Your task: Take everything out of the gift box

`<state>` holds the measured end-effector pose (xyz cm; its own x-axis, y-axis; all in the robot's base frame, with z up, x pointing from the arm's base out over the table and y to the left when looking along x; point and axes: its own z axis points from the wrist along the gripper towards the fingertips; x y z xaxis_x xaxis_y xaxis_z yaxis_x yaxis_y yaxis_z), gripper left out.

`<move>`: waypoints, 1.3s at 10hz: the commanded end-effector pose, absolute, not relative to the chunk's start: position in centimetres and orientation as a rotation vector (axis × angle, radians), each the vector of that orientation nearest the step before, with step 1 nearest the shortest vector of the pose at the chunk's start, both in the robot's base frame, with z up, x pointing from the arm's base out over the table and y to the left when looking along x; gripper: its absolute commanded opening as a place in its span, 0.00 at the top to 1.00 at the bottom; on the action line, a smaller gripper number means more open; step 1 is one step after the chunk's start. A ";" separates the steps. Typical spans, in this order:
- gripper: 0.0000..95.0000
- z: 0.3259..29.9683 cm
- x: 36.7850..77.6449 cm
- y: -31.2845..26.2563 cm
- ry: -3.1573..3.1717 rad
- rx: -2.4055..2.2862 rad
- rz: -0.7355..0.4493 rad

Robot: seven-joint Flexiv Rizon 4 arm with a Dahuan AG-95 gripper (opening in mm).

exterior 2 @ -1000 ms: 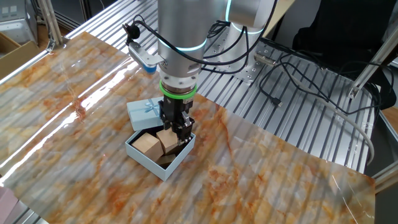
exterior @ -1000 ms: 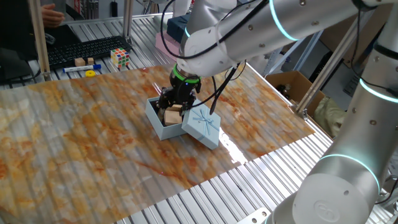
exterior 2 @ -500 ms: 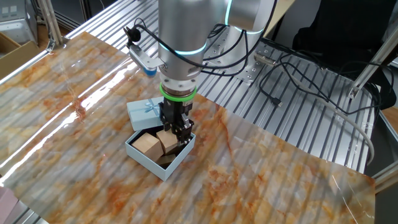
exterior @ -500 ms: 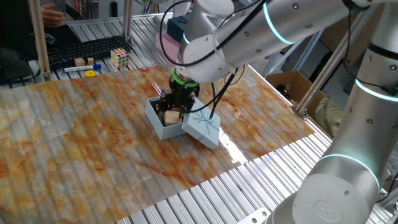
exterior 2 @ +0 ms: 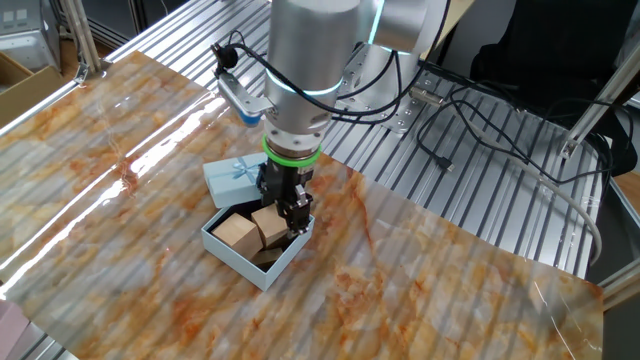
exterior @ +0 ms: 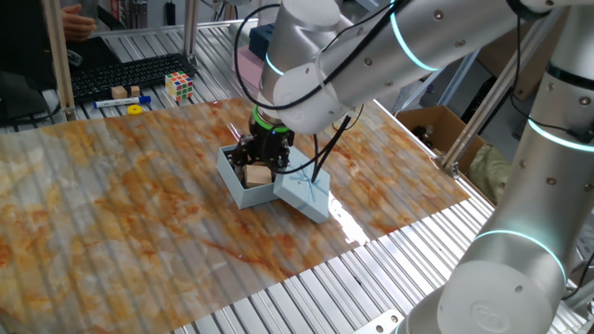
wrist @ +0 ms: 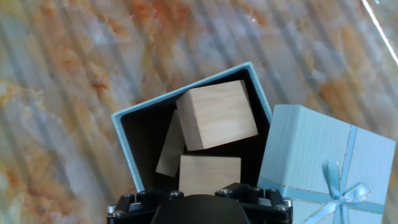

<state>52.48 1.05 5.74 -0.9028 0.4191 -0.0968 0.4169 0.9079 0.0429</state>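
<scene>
The pale-blue gift box [exterior: 234,182] stands open on the table, dark inside; it also shows in the other fixed view [exterior 2: 232,255] and the hand view [wrist: 127,134]. Its lid [exterior: 302,193] with the ribbon bow leans against the box's side, and shows in the hand view [wrist: 323,165]. Three tan wooden blocks lie in the box: one tilted on top [wrist: 216,114], one on edge [wrist: 169,149], and one squarely under the hand [wrist: 209,173]. My gripper [exterior 2: 288,212] reaches down into the box and straddles that block [exterior: 256,173]. The fingertips are hidden in the hand view.
A Rubik's cube [exterior: 179,85], small wooden pieces [exterior: 119,92] and a yellow ring [exterior: 135,109] lie at the table's far edge by a keyboard. A pink box [exterior: 247,63] sits behind the arm. A brown carton [exterior: 436,122] stands off the table's right side.
The arm above the wrist has leaned and turned a little. The gripper stays down in the box at the same block. Box, lid and blocks have not moved.
</scene>
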 end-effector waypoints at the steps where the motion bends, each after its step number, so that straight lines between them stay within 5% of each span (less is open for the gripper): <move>1: 0.20 5.2 52.6 0.7 2.969 0.633 0.045; 5: 0.20 5.2 52.6 0.8 2.965 0.630 0.045; 6: 0.40 5.0 52.5 0.8 2.956 0.631 0.045; 11: 0.40 4.2 52.4 0.8 2.927 0.626 0.040; 13: 0.80 4.2 52.4 0.9 2.916 0.569 0.021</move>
<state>52.41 0.89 4.01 -0.9105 0.3805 -0.1617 0.3778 0.9246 0.0482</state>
